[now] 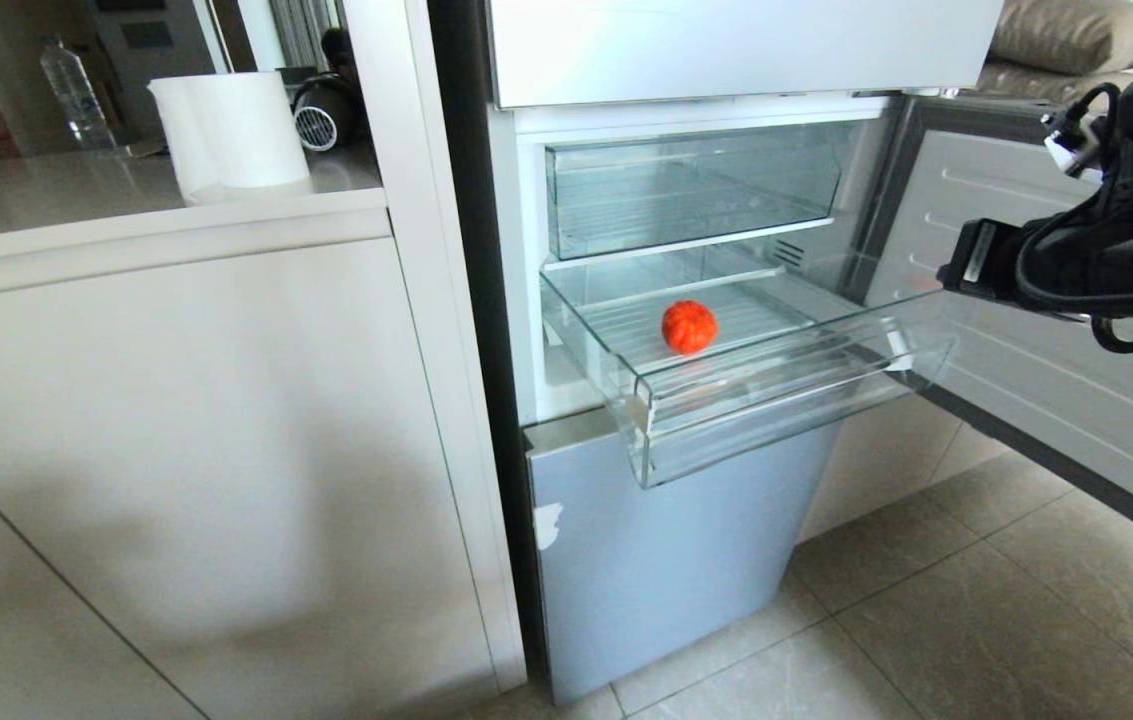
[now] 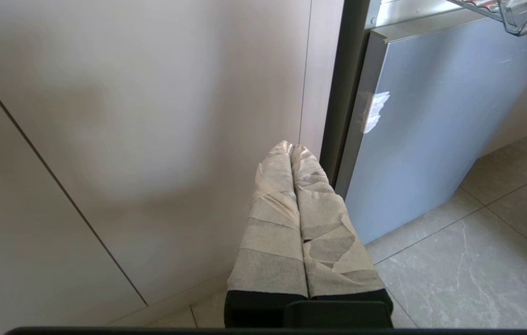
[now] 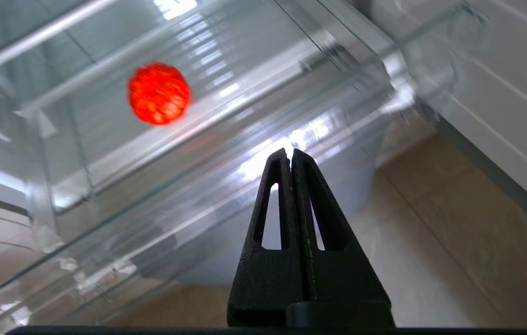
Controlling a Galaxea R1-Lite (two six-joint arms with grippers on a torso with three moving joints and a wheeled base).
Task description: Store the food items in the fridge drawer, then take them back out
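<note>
Clear fridge drawer (image 1: 786, 385) pulled out, long axis left-right; one red food item (image 1: 689, 327) on its floor; right pincer (image 3: 291, 156) pressed together, empty, beside drawer; left pincer (image 2: 292, 150) pressed together, parked low.

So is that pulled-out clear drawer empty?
No, one red ball lies on the ribbed floor of the open fridge drawer, alone.

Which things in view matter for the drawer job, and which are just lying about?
Job:
- red food item, lying in the fridge drawer
- fridge drawer, pulled out
- right gripper, shut, empty, by the drawer front

Lying about:
- upper clear drawer
- paper towel roll
- water bottle
- small fan
</note>
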